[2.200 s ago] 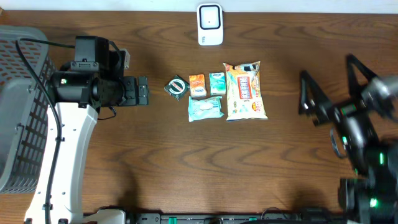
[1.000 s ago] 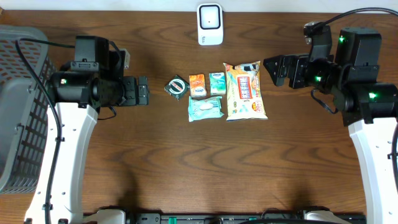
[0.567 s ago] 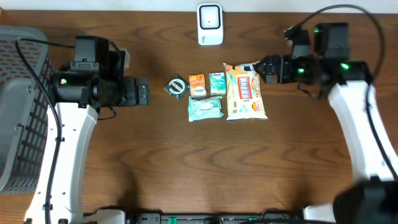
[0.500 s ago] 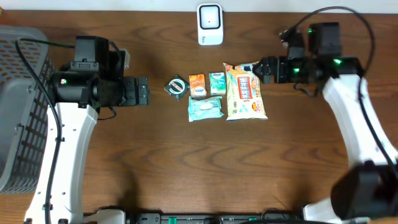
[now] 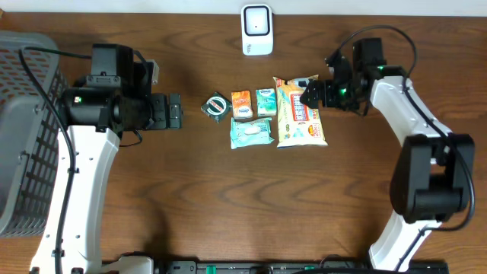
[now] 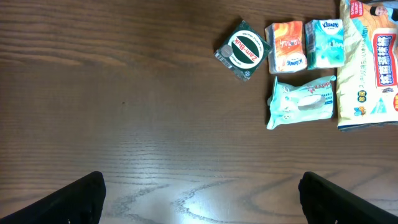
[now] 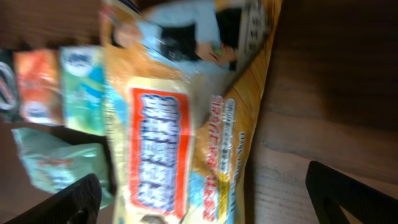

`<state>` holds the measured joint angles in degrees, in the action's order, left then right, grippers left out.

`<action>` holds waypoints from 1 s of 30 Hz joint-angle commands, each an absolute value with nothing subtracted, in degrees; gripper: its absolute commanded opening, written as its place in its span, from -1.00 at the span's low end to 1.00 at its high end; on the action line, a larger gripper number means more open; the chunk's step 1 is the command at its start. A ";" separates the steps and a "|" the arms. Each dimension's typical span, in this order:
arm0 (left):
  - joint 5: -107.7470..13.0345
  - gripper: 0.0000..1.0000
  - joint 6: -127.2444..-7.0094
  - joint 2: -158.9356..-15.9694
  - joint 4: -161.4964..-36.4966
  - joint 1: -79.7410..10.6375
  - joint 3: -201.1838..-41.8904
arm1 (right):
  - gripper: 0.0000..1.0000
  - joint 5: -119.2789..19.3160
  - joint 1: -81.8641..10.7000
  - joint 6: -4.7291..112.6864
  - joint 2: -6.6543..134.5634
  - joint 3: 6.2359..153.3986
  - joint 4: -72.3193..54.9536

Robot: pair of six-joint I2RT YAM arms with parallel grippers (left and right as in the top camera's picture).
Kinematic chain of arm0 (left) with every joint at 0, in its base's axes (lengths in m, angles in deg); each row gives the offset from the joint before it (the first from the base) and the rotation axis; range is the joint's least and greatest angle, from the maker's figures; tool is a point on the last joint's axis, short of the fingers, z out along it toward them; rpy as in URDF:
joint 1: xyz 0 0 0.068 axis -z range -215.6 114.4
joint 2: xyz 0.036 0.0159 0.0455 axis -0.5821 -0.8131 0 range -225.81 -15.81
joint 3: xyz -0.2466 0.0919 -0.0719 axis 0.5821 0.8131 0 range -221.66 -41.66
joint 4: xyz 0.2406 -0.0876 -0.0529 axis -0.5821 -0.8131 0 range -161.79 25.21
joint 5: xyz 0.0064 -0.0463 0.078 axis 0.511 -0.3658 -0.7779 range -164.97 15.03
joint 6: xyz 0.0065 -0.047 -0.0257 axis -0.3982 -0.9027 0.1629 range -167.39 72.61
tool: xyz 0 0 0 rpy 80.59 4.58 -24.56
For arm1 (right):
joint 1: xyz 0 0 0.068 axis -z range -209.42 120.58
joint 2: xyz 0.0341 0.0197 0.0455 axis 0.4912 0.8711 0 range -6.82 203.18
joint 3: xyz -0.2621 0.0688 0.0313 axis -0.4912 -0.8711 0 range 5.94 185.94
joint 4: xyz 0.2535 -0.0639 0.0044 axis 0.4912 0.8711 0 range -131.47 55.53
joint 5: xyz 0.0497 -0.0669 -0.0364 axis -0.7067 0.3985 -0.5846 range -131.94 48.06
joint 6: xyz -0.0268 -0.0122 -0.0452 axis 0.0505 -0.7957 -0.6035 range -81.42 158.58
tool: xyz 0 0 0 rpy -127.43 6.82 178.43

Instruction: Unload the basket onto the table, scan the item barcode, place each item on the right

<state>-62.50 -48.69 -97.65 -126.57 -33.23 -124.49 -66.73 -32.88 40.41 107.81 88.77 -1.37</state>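
**A:** Overhead has the right claw (image 5: 313, 95) spread wide above the top right corner of the yellow snack bag (image 5: 300, 111) on the bench (image 5: 228, 198), gripping nothing. Only that view catches the white scanner (image 5: 257, 30) and the grey basket (image 5: 23, 129).

**B:** Right wrist cam's blurry, just the bag between its parted fingers (image 7: 68, 205). The left claw (image 5: 175, 112) gapes empty too, well left of the square green box, whose label reads only on the left wrist cam.
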 commanded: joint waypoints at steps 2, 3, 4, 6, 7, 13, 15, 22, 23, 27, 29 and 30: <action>-63.07 0.96 -48.73 -97.80 -126.90 -33.05 -124.23 | 0.98 -71.02 -31.99 37.56 110.54 89.14 -1.33; -63.05 0.96 -48.73 -97.80 -126.90 -33.05 -124.23 | 0.99 -72.07 -31.68 37.59 111.09 89.14 -1.35; -63.07 0.96 -48.73 -97.80 -126.90 -33.05 -124.23 | 0.98 -73.16 -31.37 37.59 111.77 89.14 -1.39; -63.05 0.96 -48.73 -97.80 -126.90 -33.05 -124.23 | 0.98 -74.76 -30.92 37.59 112.95 89.14 -1.37; -63.05 0.96 -48.73 -97.80 -126.90 -33.05 -124.23 | 0.98 -75.70 -30.70 37.56 113.71 89.14 -1.35; -63.05 0.95 -48.73 -97.80 -126.90 -33.05 -124.23 | 0.72 -82.76 -30.37 35.66 118.02 89.14 -1.35; -63.05 0.96 -48.73 -97.80 -126.90 -33.05 -124.23 | 0.50 -83.61 -30.37 35.68 118.89 89.14 -1.31; -63.05 0.95 -48.73 -97.80 -126.90 -33.05 -124.23 | -0.81 -83.96 -30.37 35.73 119.46 89.14 -0.96; -63.07 0.96 -48.73 -97.80 -126.90 -33.05 -124.23 | -0.97 -83.96 -30.37 35.77 119.46 89.14 -0.96; -63.05 0.96 -48.73 -97.80 -126.90 -33.05 -124.23 | -0.97 -84.13 -29.78 36.89 119.07 89.64 -0.19; -63.05 0.96 -48.73 -97.80 -126.90 -33.05 -124.23 | -0.97 -83.91 -29.10 36.82 118.13 90.58 1.32; -63.05 0.96 -48.73 -97.80 -126.90 -33.05 -124.23 | -0.97 -83.52 -28.60 36.80 117.21 91.15 2.17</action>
